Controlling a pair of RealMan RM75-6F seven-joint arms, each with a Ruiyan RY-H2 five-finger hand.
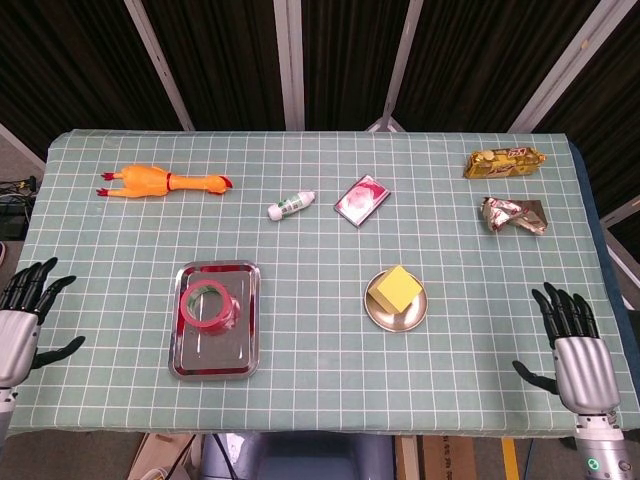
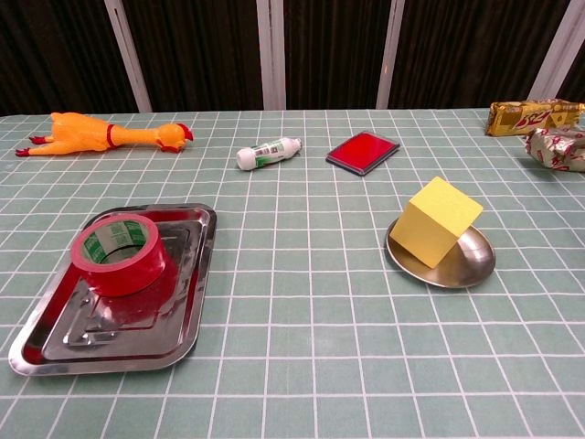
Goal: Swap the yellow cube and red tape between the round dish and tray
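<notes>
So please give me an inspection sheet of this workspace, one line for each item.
Surface: table under a green checked cloth.
Job's things: red tape lies in the tray; yellow cube sits on the round dish.
Clutter: rubber chicken, small white bottle, red pad, two snack packets at the far right.
Hands: left hand and right hand open, at the near edge, holding nothing.
Cables: black ones off the table's left side and below its near edge.
Surroundings: dark panels behind.

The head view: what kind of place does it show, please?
Probably a robot test setup in a lab, not a home: a table under a green grid cloth, unrelated props such as a rubber chicken and a metal tray, and dark curtains behind.
</notes>
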